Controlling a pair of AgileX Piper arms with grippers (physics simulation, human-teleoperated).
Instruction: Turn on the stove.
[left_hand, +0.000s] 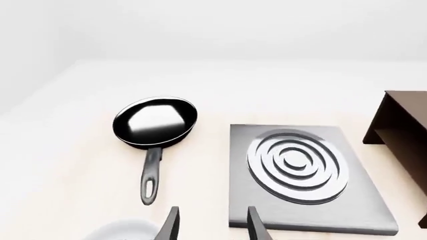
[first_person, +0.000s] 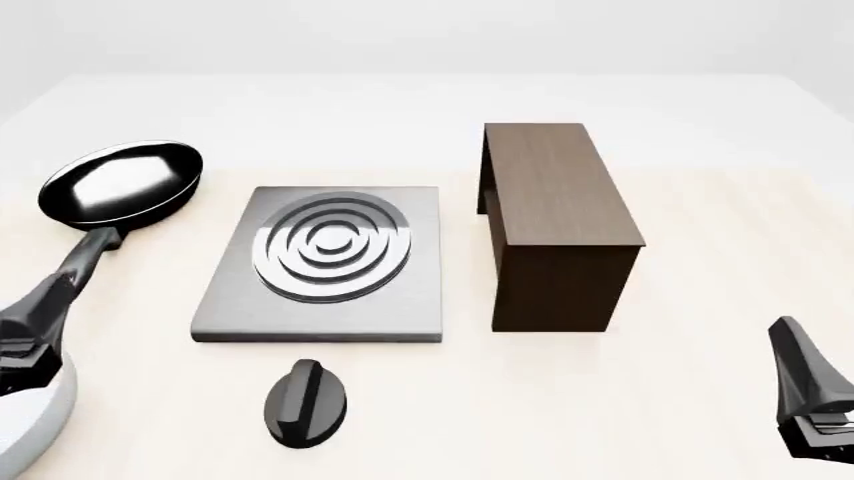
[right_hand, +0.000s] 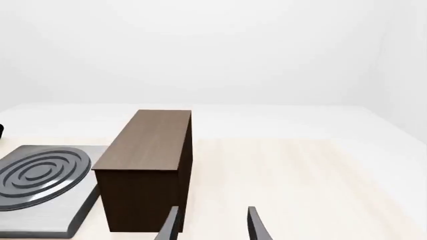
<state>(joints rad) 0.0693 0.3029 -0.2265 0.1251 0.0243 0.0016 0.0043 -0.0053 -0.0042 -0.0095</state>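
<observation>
My left fingers (left_hand: 170, 225) spread, empty; right fingers (right_hand: 255, 224) spread, empty. Stove (first_person: 324, 262) frame centre-left on desk (first_person: 721, 260); knob (first_person: 306, 401) just below, untouched.

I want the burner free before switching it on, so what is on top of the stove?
Nothing sits on the stove; its burner rings are bare. The frying pan lies beside it on the table. Whatever is under the slab is hidden.
</observation>
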